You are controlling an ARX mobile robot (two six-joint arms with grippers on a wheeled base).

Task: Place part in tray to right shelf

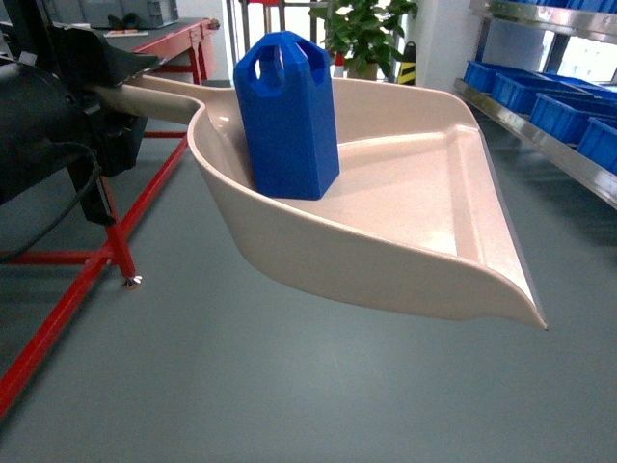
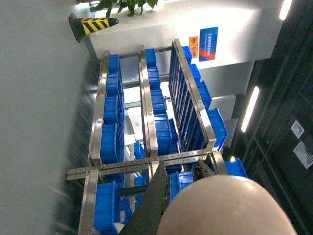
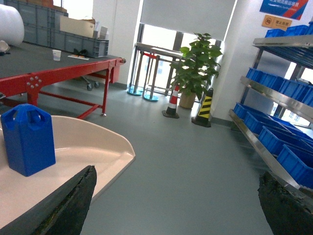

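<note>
Blue and blocky, the part point(image 1: 286, 116) stands upright in the back of the tray point(image 1: 415, 203), near where the bowl narrows into the handle, its handle hole at the top; in the right wrist view the same part point(image 3: 28, 138) sits at the left of the frame on the tray's beige floor point(image 3: 83, 147). The tray is held in the air over the grey floor point(image 1: 241, 386), its flat lip pointing toward the lower right of the head view. Its long handle runs into the left claw point(image 1: 92, 82) at the upper left, which grips the tray by that handle. The right claw point(image 3: 178, 205) shows only as two dark fingertips at the bottom corners of its own view, spread wide apart with nothing between them. Along the right edge of the head view the steel right shelf point(image 1: 540, 135) carries blue bins point(image 1: 564, 116), well apart from the tray. Behind, a red-framed surface point(image 3: 58, 68), a potted plant point(image 3: 195, 68) and a striped bollard point(image 3: 204, 110) stand by the windows.
</note>
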